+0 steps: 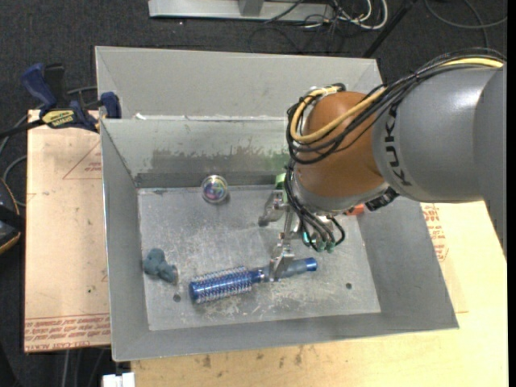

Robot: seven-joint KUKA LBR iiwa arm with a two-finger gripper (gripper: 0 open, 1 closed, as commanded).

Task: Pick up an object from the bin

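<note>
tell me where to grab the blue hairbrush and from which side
I'd take the blue hairbrush by its smooth handle, the right end, from straight above, closing across its width: it lies flat on the bin floor, and the handle is narrower than the bristled head. The gripper hangs over that spot.

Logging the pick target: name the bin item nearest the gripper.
The blue hairbrush at the front: the gripper is at its handle; the grey-blue lump and shiny ball lie apart.
</note>
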